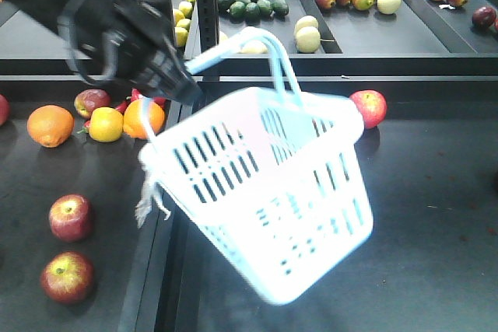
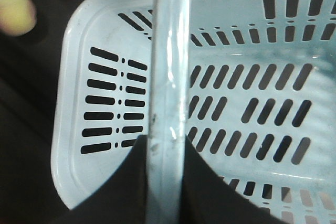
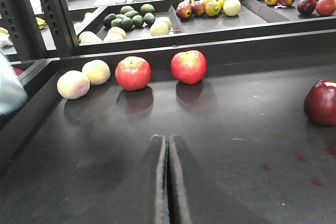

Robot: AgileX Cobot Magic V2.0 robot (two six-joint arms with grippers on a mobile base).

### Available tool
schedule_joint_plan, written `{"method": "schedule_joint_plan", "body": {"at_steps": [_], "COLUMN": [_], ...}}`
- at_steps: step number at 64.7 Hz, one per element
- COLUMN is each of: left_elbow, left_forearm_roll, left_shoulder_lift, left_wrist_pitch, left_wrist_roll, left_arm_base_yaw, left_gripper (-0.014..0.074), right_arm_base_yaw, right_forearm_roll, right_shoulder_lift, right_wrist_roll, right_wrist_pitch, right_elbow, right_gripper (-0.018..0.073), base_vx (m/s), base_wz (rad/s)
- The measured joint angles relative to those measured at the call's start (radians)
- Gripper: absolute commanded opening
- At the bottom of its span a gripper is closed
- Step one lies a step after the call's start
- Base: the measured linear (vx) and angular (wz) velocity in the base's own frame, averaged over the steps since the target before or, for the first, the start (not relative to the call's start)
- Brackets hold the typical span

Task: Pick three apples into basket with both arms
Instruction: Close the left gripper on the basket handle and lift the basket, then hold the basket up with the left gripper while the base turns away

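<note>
L arm (image 1: 117,29) reaches in from upper left; L gripper (image 2: 167,148) clamps handle (image 2: 169,51) of tilted basket (image 1: 257,192). R gripper (image 3: 168,142) low over shelf (image 3: 236,129), fingers together, empty.

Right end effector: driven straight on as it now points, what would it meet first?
Bare shelf floor, then probably the back wall, through the gap between the red apple and second red apple; depth unclear, might clip either.
</note>
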Motion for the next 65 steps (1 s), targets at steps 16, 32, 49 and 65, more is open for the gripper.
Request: {"method": "schedule_joint_plan", "body": {"at_steps": [16, 32, 49, 65], "left_elbow": [0.246, 0.442, 0.452, 0.452], "left_forearm_roll": [0.163, 0.324, 0.346, 0.346], "left_shoulder_lift": [-0.264, -0.525, -0.72, -0.831], "left_wrist_pitch": [0.002, 0.021, 0.026, 0.029], "left_wrist_roll": [-0.269, -0.356, -0.363, -0.363], "left_arm_base_yaw": [0.0, 0.0, 0.0, 0.0], "left_gripper": [-0.0008, -0.0008, -0.0008, -0.0008], "right_arm_base_yaw": [0.0, 0.0, 0.0, 0.0], "right_forearm_roll": [0.0, 0.0, 0.0, 0.0], "right_shoulder_lift": [0.0, 0.0, 0.0, 0.0], "right_wrist_roll": [0.0, 0.0, 0.0, 0.0], "right_wrist_pitch": [0.0, 0.0, 0.0, 0.0], "right_elbow": [0.0, 0.0, 0.0, 0.0], "right_gripper": [-0.0009, -0.0009, -0.0009, -0.0009], "base_vx": [0.0, 0.0, 0.0, 0.0], "base_wz": [0.0, 0.0, 0.0, 0.0]}}
